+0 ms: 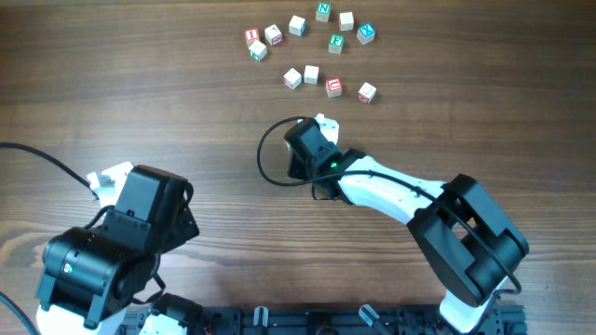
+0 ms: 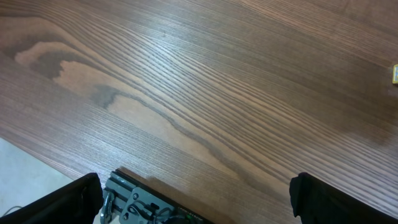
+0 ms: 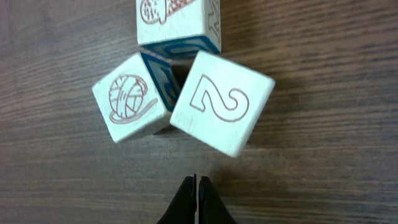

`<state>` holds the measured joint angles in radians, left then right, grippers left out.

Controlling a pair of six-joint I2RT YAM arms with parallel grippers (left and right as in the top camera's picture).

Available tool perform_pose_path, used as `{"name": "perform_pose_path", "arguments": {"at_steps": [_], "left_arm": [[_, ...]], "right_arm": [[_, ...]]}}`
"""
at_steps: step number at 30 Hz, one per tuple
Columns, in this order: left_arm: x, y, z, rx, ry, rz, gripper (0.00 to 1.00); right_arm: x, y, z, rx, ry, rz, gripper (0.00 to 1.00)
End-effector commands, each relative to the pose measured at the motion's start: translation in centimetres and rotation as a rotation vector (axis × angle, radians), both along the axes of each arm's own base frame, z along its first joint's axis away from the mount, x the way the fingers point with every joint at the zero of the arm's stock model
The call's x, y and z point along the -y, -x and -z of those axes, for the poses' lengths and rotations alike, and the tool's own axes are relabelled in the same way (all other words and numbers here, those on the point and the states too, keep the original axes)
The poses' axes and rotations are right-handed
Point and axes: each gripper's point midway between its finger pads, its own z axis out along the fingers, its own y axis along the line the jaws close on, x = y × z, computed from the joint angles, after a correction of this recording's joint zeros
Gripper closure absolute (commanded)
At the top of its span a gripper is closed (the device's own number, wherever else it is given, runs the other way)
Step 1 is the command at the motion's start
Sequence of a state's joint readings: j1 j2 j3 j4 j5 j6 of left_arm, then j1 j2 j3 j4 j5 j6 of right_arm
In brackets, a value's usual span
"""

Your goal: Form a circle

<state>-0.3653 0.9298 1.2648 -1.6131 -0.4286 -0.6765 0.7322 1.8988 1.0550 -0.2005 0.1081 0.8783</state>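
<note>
Near the alphabet cubes (image 1: 311,58), your right gripper (image 3: 196,198) was pinched shut, empty, just short of the "2" cube (image 3: 222,102); your left gripper (image 2: 193,205) gaped wide, empty.

cubes (image 1: 311,50) – loose cluster at the far middle of the surface (image 1: 140,84) | right tool (image 1: 319,124) – just before the cluster | left tool (image 1: 110,177) – near left, well apart | right wrist: three cubes (image 3: 180,74) touching, just beyond the tool tips
</note>
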Motion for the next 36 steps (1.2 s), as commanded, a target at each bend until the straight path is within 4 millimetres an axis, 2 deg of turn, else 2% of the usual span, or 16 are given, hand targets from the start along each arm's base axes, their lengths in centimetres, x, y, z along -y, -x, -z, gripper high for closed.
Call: {"name": "perform_pose_path", "arguments": {"at_steps": [1,17,36], "left_arm": [[-0.1,0.1,0.1,0.004,0.007,-0.02,0.0],[-0.1,0.1,0.1,0.004,0.007,-0.02,0.0],[-0.1,0.1,0.1,0.004,0.007,-0.02,0.0]], "right_arm": [[0.4,-1.0,-0.7,0.047,0.012,0.035,0.96],[1.2,-1.9,-1.0,0.081,0.029,0.07,0.95],[1.2,-2.4,-1.3,0.103,0.028,0.078,0.95]]}}
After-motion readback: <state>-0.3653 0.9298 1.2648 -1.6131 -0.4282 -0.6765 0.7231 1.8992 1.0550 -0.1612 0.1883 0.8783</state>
